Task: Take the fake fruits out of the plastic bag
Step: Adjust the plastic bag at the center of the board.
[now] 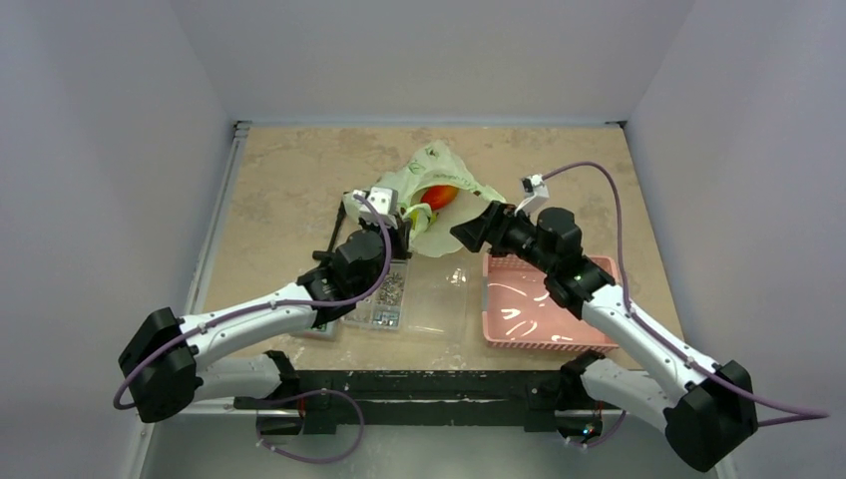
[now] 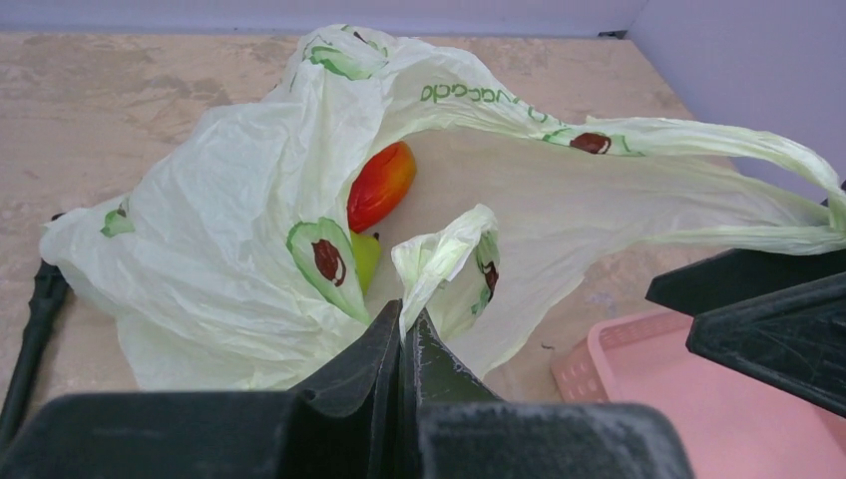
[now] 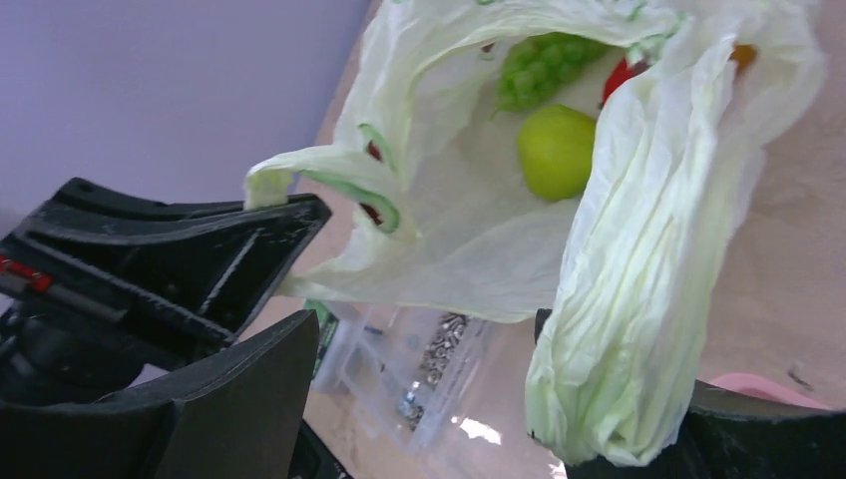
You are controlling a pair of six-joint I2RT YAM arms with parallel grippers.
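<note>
The plastic bag [image 1: 431,170] lies pale yellow-green and crumpled at the table's middle, its mouth facing the arms. My left gripper [image 2: 404,321] is shut on a fold of the bag's near rim [image 2: 444,254]. Inside the bag lie a red-orange fruit [image 2: 381,185], a green grape bunch [image 3: 544,62] and a round green fruit [image 3: 556,150]. My right gripper [image 3: 489,399] stands open at the bag's right rim. A hanging fold of the bag [image 3: 619,329] drapes over its right finger. In the top view both grippers, left [image 1: 404,226] and right [image 1: 469,236], flank the bag's mouth.
A pink basket [image 1: 599,269] sits under the right arm, right of the bag. A clear compartmented box [image 1: 391,299] with small metal parts lies under the left arm. A black rod [image 2: 35,319] lies left of the bag.
</note>
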